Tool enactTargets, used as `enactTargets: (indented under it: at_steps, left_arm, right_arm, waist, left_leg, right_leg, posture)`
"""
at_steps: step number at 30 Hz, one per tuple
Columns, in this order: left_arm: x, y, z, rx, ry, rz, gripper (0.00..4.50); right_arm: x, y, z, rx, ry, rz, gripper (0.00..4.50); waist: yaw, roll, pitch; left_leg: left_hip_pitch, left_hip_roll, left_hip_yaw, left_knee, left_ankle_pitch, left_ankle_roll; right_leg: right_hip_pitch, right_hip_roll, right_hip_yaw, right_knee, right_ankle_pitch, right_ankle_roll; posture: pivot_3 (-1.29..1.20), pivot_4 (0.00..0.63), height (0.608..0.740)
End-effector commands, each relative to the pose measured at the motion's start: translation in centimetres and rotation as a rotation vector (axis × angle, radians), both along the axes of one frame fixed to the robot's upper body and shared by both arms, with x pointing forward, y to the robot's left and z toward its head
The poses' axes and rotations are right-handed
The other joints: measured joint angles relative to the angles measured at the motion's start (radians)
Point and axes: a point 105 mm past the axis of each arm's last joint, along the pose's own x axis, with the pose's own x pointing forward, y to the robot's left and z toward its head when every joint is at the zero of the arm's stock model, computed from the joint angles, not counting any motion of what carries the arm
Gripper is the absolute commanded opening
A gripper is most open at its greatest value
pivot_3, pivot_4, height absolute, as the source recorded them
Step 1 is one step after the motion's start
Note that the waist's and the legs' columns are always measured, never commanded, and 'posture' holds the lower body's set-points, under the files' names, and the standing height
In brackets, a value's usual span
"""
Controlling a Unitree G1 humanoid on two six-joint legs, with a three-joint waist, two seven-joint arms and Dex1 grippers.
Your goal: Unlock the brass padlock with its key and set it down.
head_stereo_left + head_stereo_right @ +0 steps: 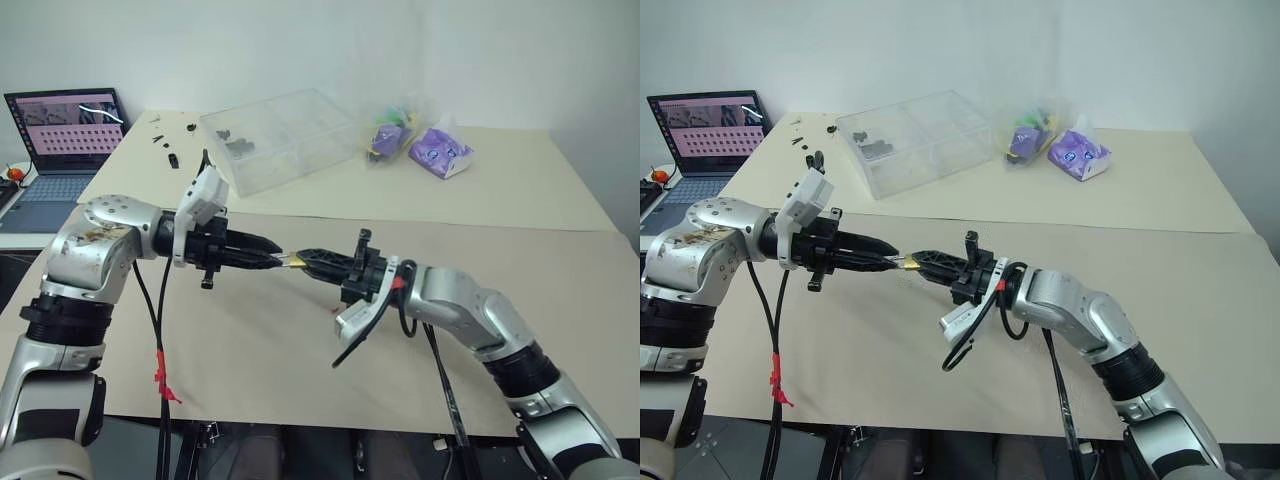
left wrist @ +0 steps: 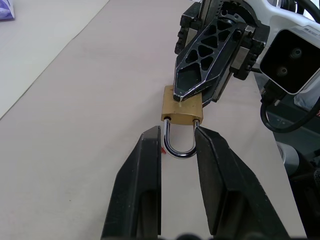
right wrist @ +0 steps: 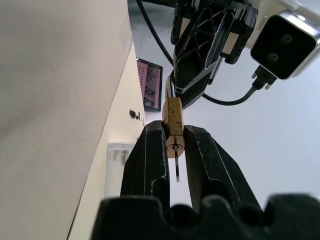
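Observation:
The brass padlock [image 2: 182, 107] hangs in the air between my two grippers, above the tan table cover. My right gripper [image 3: 174, 129] is shut on the lock's brass body [image 3: 173, 112], with the keyhole face toward its wrist camera. My left gripper [image 2: 179, 134] comes from the opposite side, shut on the silver shackle [image 2: 180, 152], one finger against each leg. In the head views the two fingertip pairs meet at the padlock [image 1: 292, 262]. A thin dark strip [image 3: 177, 170] hangs below the keyhole. I cannot tell whether it is the key.
A clear plastic box [image 1: 280, 135] stands on the far table with small black parts [image 1: 165, 140] to its left. Plastic bags [image 1: 420, 140] lie at the back right. An open laptop [image 1: 65, 130] sits far left. The tan cover [image 1: 250, 350] spreads below the grippers.

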Motion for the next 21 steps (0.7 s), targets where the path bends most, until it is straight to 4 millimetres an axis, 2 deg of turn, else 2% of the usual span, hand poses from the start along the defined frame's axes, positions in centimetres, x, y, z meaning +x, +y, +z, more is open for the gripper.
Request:
enactTargets:
  at_steps: [1,10,21]
  left_arm:
    - [-0.2,-0.1,0.7,0.009,-0.042,-0.005,1.11]
    - [0.0,-0.1,0.7,0.004,-0.043,0.006,1.11]
    - [0.2,-0.3,0.7,0.002,-0.054,0.019,1.11]
  right_arm:
    - [-0.4,-0.5,2.9,0.092,-0.054,-0.001,0.08]
    - [-0.7,-0.4,4.0,0.141,-0.033,-0.01,0.08]
    - [-1.0,-0.3,4.3,0.149,-0.02,-0.007,0.08]
  waist:
    - [0.0,0.0,0.0]
    - [0.0,0.0,0.0]
    - [0.0,0.0,0.0]
  left_leg:
    - [0.0,0.0,0.0,0.0,0.0,0.0]
    - [0.0,0.0,0.0,0.0,0.0,0.0]
    - [0.0,0.0,0.0,0.0,0.0,0.0]
  right_leg:
    - [0.0,0.0,0.0,0.0,0.0,0.0]
    - [0.0,0.0,0.0,0.0,0.0,0.0]
    - [0.0,0.0,0.0,0.0,0.0,0.0]
  posture:
    - [0.0,0.15,0.74]
    - [0.0,0.15,0.74]
    - [0.0,0.15,0.74]
